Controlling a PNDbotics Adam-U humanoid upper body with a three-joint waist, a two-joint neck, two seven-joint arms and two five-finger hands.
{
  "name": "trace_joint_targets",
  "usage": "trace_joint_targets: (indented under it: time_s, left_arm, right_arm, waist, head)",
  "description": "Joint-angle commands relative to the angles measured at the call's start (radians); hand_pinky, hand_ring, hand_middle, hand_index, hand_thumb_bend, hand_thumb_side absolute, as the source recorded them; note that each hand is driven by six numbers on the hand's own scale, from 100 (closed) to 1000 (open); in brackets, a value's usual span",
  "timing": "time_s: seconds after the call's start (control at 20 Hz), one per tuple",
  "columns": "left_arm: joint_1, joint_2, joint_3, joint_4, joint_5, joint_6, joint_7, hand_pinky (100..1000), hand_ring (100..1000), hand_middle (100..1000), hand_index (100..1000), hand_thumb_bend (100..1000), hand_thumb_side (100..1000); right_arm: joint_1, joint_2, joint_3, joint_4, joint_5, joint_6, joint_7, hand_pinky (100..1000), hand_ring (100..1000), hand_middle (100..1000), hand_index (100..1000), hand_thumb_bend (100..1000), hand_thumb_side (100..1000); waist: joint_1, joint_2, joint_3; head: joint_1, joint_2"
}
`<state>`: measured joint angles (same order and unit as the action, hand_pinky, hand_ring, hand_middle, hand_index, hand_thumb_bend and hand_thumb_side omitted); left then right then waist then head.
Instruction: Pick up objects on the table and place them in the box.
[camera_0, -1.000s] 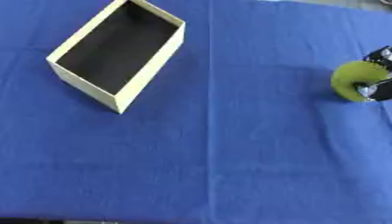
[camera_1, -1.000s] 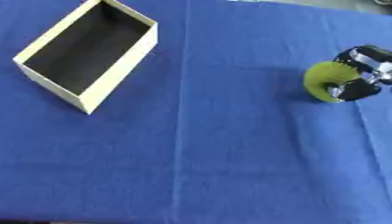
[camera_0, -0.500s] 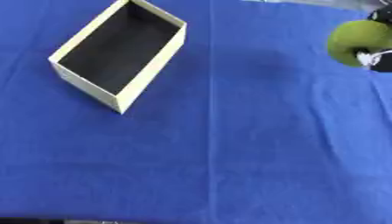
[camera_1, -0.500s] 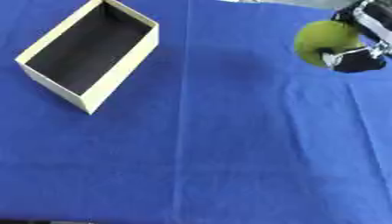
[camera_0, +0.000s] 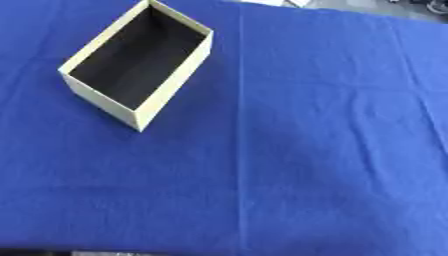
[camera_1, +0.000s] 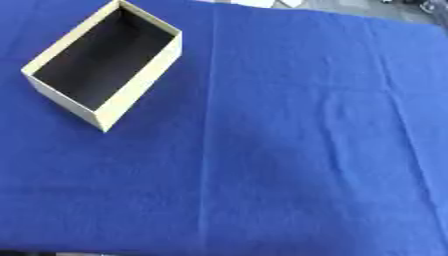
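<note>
Neither of our hands shows up in either view right now, so we can't tell what the fingers are doing or whether anything is being held.

Biggest thing first: the bench is covered edge to edge in a deep blue cloth, matte and a bit soft looking, with a straight crease running top to bottom near the middle and a few faint wrinkles over on the right side.

Then there's the box, sitting at the upper left of the bench and turned at an angle. It's a rectangular open-topped thing with pale cream walls, cardboard by the look of it, and a dark inside. We see nothing in it.
</note>
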<state>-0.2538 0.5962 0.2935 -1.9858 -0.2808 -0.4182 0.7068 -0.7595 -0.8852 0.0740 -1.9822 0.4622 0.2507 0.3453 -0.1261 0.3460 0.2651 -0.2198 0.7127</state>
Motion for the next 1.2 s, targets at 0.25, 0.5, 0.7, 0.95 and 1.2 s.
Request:
trace_joint_targets:
  time_s: [0.25, 0.5, 0.7, 0.95, 1.2]
  left_arm:
    - [-0.010, 0.034, 0.001, -0.014, 0.010, -0.011, 0.001, 775, 590, 616, 630, 425, 248]
    - [-0.042, 0.032, -0.026, -0.014, 0.027, -0.024, -0.017, 773, 590, 616, 630, 428, 245]
    - [-0.047, 0.035, -0.024, -0.014, 0.031, -0.031, -0.022, 774, 589, 615, 629, 424, 245]
    - [-0.048, 0.038, -0.022, -0.014, 0.028, -0.034, -0.024, 776, 587, 615, 627, 415, 249]
    - [-0.054, 0.037, -0.023, -0.014, 0.030, -0.034, -0.028, 777, 586, 614, 626, 411, 251]
  right_arm:
    - [-0.108, 0.070, 0.054, 0.004, 0.063, 0.006, 0.096, 633, 559, 477, 607, 100, 100]
    - [-0.192, 0.154, 0.133, 0.056, 0.030, -0.006, 0.146, 635, 559, 479, 613, 100, 100]
    - [-0.289, 0.252, 0.212, 0.152, 0.054, 0.008, 0.193, 634, 560, 479, 614, 100, 100]
    - [-0.354, 0.370, 0.258, 0.280, 0.099, -0.005, 0.197, 637, 562, 482, 618, 100, 100]
    - [-0.383, 0.416, 0.284, 0.398, 0.109, -0.069, 0.170, 642, 565, 485, 621, 100, 100]
  waist:
    - [0.008, -0.025, 0.000]
    - [0.002, -0.021, 0.039]
    - [-0.003, -0.009, 0.038]
    - [-0.012, 0.006, 0.039]
    - [-0.019, 0.014, 0.048]
  head:
    - [-0.011, 0.005]
    - [-0.122, -0.005]
    - [-0.137, -0.016]
    - [-0.133, -0.019]
    - [-0.135, -0.020]
